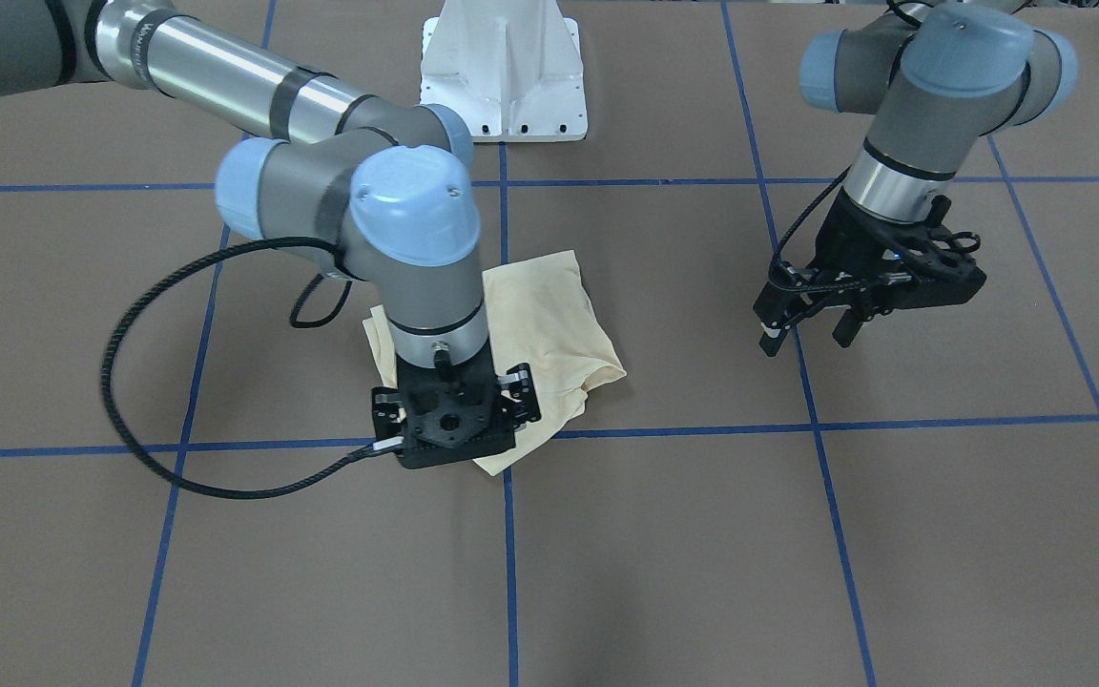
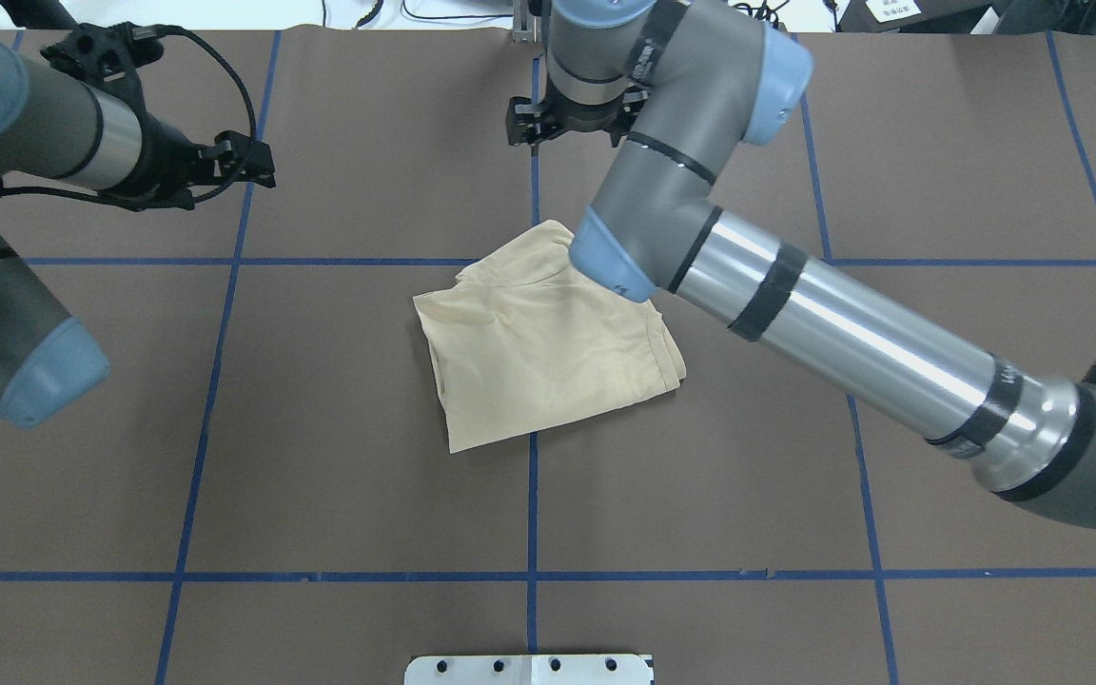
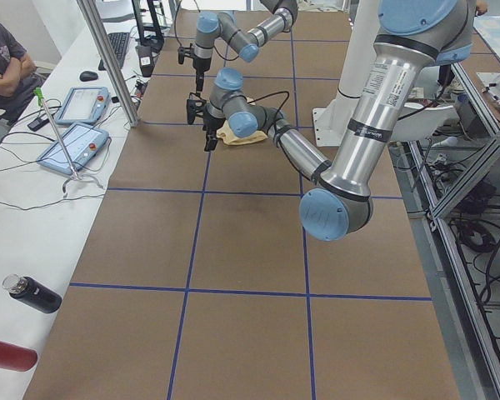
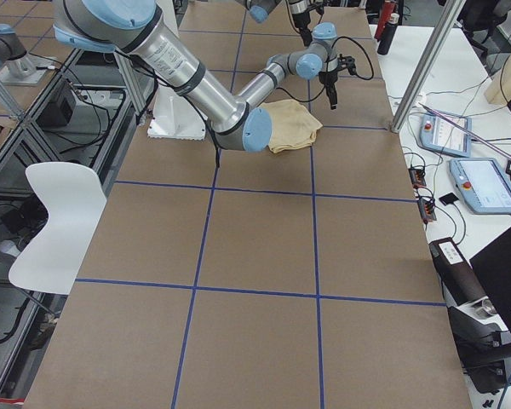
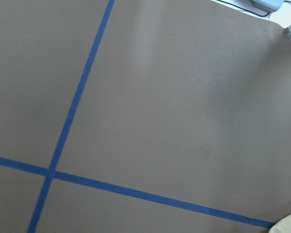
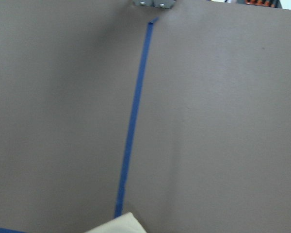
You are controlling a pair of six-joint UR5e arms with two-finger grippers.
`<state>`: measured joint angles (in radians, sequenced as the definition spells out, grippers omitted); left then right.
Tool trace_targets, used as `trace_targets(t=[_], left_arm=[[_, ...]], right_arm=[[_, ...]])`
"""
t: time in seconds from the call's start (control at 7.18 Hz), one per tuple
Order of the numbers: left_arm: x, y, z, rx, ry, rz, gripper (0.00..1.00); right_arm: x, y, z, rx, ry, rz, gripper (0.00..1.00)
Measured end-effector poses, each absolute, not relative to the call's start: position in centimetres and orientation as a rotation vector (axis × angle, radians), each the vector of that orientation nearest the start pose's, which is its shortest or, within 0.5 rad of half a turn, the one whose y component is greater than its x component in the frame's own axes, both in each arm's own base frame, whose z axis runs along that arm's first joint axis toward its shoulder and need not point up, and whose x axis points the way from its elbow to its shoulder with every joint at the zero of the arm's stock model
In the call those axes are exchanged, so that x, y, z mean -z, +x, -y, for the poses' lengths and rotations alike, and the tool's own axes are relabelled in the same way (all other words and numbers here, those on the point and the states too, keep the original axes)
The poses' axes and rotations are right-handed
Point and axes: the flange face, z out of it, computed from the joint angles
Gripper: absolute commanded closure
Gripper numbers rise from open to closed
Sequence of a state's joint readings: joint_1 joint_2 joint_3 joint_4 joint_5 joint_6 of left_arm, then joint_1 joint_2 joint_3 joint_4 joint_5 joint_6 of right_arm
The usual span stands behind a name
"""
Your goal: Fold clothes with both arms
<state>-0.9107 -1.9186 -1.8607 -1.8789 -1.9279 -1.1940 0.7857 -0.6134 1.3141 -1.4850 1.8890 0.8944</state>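
The pale cream-yellow shirt lies folded into a small packet near the middle of the brown table; its print is hidden. My right gripper hangs well above the packet's far edge, pointing down, its linkages spread open and nothing in it. Its wrist camera sees only a shirt corner and bare table. My left gripper hovers apart from the shirt, off to its side, with both fingers spread open and empty. It shows in the overhead view too, left gripper, beyond the shirt's left.
Blue tape lines grid the table. The white pedestal base stands at the robot's edge. A side desk holds teach pendants and bottles, and a person sits there. A metal post rises at that table edge.
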Motion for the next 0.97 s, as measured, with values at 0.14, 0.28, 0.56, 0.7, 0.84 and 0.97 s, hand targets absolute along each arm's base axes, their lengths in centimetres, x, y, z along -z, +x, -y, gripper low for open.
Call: trace_targets(t=[0.14,0.28,0.56,0.7,0.84,0.97], left_arm=[[-31.8,25.5,53.5,0.26,0.34,-0.919,0.0],[-33.8,22.2,54.2,0.201,0.387,-0.87,0.0],[-37.5,15.9,54.9,0.163,0.438,-0.814,0.0],[-39.3,12.4,54.7,0.11,0.466,-0.799,0.0],[-40.6,8.6,54.6,0.064,0.486,-0.793,0.0],[-41.3,5.6,54.6,0.048,0.498,-0.797,0.0]], right_arm=[[-17.8,-43.6,62.8,0.032,0.285,0.761,0.0],[-21.2,-38.7,62.8,0.042,0.277,0.75,0.0],[-27.9,-28.6,62.5,0.109,0.281,0.727,0.0],[-30.6,-24.1,61.8,0.163,0.284,0.696,0.0],[-32.9,-19.5,60.9,0.206,0.274,0.682,0.0],[-35.0,-15.0,59.5,0.217,0.251,0.714,0.0]])
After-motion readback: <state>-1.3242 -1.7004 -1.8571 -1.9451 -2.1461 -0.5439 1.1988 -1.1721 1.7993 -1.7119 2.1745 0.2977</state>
